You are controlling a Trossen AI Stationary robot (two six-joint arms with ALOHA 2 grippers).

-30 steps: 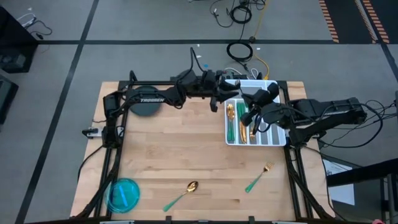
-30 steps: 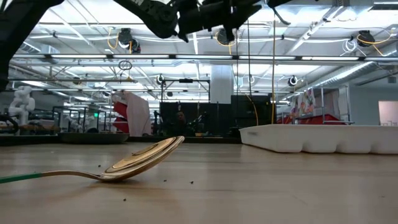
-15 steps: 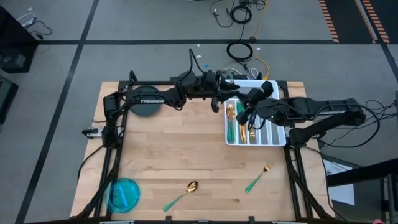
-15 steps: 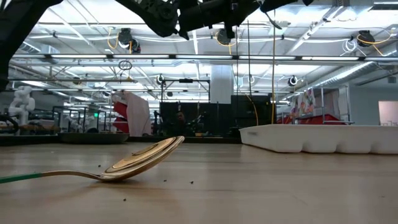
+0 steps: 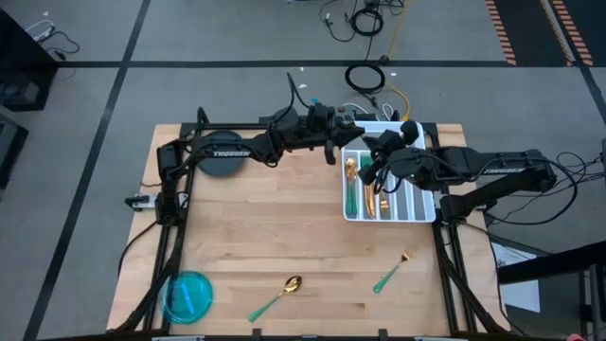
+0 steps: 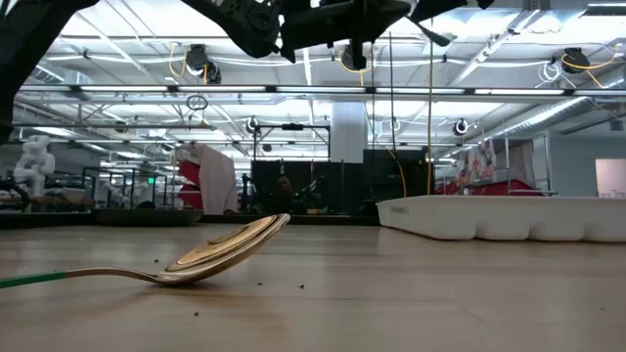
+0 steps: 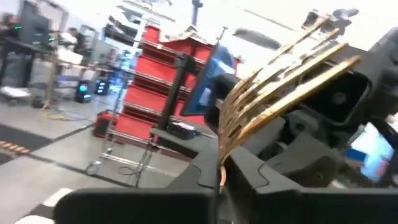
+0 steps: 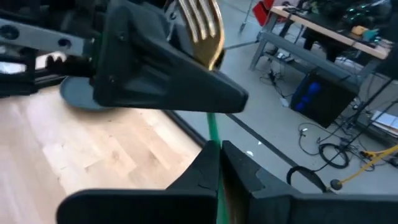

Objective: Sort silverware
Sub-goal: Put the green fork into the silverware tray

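Observation:
A fork with a gold head (image 8: 199, 28) and a green handle is held in the air over the far left corner of the white divided tray (image 5: 388, 220). Both grippers are shut on it. My left gripper (image 5: 343, 144) comes in from the table's left, and my right gripper (image 5: 371, 161) from the right. Several gold-and-green pieces of silverware (image 5: 360, 189) lie in the tray's compartments. A spoon (image 5: 279, 294) and another fork (image 5: 396, 268) lie flat on the wooden table near its front edge. My left gripper pinches the base of the fork's gold head (image 7: 222, 167) between its two fingers. It comes nearly level from the table's left, and the tines (image 7: 292, 68) fan out beyond the fingertips. The fork is clear of the table and tray. My right gripper pinches the fork's green handle (image 8: 213, 134) between its two fingers. It reaches in from the table's right, slanting a little down. The handle runs on past the fingertips to the head, where the left gripper's finger (image 8: 168, 81) lies across it.
A blue bowl (image 5: 187, 296) stands at the near left corner. A dark round disc (image 5: 222, 163) lies under the left arm at the far left. In the low view the spoon (image 6: 196, 259) rests on its bowl, with the tray's wall (image 6: 499, 217) behind it.
My left gripper has shut on the fork's head and rolled a little at the wrist without shifting place. The fork stays in the air over the tray's far left corner, with my right gripper still on its handle.

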